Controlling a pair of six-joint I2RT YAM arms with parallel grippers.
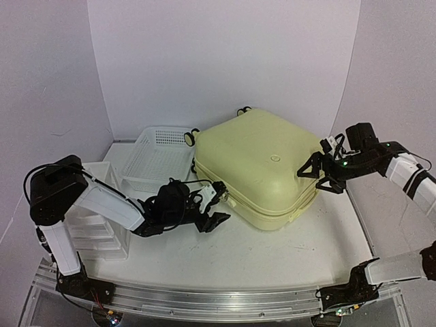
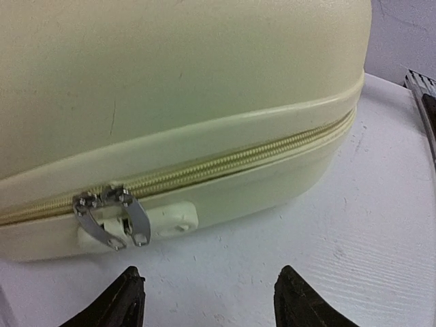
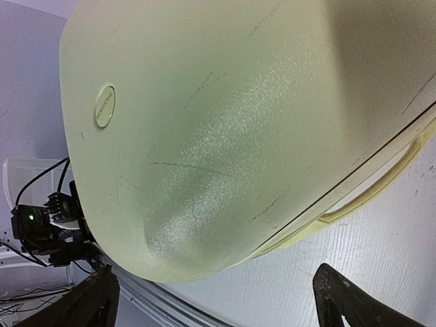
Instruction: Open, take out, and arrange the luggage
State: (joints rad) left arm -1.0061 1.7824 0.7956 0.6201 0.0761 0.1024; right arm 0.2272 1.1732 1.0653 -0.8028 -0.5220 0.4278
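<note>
The luggage (image 1: 262,167) lies flat and zipped shut on the bench (image 1: 272,259), centre toward 1 o'clock in the overhead view. The left end effector (image 1: 223,203) sits at the case's 8 o'clock corner, fingers parted around nothing, facing the metal zipper pulls (image 2: 112,214) just beside it. The right end effector (image 1: 310,178) is at the case's 3 o'clock edge, spread wide and gripping nothing. A white mesh basket (image 1: 160,153) stands at 9 o'clock.

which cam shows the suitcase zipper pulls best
Left wrist. The silver zipper pulls sit close and sharp on the luggage seam, just beyond the open left gripper. The top external view shows the whole luggage, but the pulls are too small to make out. The right wrist shows only shell and zipper seam, no pulls.
</note>
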